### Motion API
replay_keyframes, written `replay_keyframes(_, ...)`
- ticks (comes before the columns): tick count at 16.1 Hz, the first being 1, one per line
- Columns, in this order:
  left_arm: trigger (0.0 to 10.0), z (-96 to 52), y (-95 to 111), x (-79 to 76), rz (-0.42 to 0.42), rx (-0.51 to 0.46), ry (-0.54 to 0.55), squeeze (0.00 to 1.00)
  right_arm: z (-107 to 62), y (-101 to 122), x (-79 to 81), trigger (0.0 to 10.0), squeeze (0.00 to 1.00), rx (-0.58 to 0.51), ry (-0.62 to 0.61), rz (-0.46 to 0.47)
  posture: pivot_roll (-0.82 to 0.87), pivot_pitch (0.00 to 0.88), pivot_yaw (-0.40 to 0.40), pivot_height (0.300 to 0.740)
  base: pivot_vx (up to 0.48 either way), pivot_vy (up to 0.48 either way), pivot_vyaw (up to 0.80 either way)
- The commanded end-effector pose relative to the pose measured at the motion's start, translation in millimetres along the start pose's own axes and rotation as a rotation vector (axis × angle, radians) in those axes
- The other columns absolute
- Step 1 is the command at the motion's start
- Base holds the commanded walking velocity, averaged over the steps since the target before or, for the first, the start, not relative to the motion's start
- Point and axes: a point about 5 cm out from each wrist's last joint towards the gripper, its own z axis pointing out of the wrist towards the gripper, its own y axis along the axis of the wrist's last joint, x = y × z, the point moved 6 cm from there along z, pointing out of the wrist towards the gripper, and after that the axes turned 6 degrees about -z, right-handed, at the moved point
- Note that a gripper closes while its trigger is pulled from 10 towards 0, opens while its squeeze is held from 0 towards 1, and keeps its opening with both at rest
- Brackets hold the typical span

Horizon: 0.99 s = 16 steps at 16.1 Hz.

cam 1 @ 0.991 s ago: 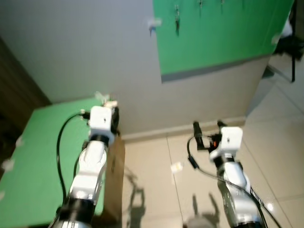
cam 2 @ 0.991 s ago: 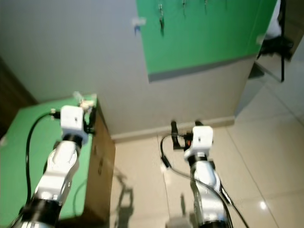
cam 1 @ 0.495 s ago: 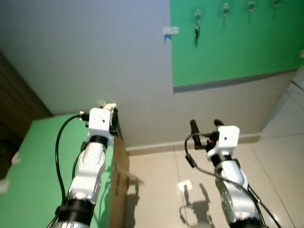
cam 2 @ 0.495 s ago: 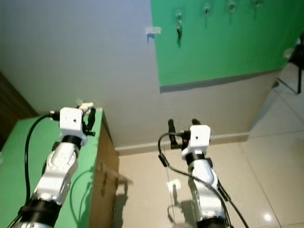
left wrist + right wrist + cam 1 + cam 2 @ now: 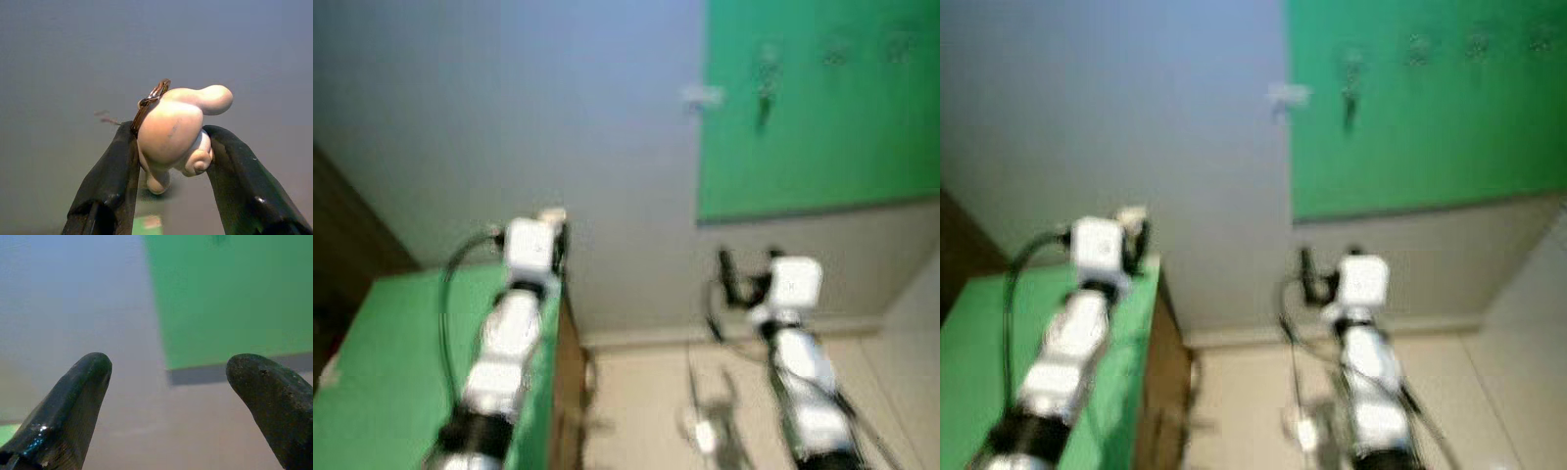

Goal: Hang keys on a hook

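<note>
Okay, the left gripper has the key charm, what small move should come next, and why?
Probably carry the left gripper up and rightward toward the green wall panel. Its black fingers pinch a cream-coloured figurine keychain with a metal ring, but that arm sits low by the green-topped box, well short of the blurred hooks, one already holding a dark hanging key.

Two arms (image 5: 504, 338), one green board (image 5: 822, 108), one keychain figure (image 5: 173, 132), one key ring (image 5: 149, 100).

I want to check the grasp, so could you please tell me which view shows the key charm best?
The left wrist view: the cream charm and its ring sit sharp and close, clamped in the left tool. Both eye views are blurred, showing just a pale speck at the arm's tip.
</note>
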Motion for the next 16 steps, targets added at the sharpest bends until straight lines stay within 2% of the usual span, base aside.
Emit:
replay_keyframes(1,0.0,2.3,4.1,-3.9,0.005,-0.012,-0.009,0.00,0.7,2.5,-6.1,10.0,0.00,-0.007,-0.011,-0.007,-0.19,0.005,0.146,0.740,0.480,0.000,0.00)
replay_keyframes(3,0.0,2.5,-1.8,-6.2,0.024,0.013,-0.021,0.00,1.4,2.4,-6.3,10.0,0.00,-0.005,-0.011,-0.005,-0.19,0.007,0.145,0.740,0.000,0.000,0.00)
replay_keyframes(6,0.0,1.9,4.2,-5.7,0.022,-0.020,-0.011,0.00,2.6,2.2,-6.0,10.0,0.00,-0.003,-0.009,-0.003,-0.19,0.007,0.144,0.740,0.000,0.000,0.00)
replay_keyframes(16,0.0,1.7,5.1,-9.3,0.023,-0.027,-0.028,0.00,0.6,0.7,-5.6,10.0,0.00,0.000,-0.010,-0.002,-0.20,0.010,0.149,0.740,0.000,-0.440,0.00)
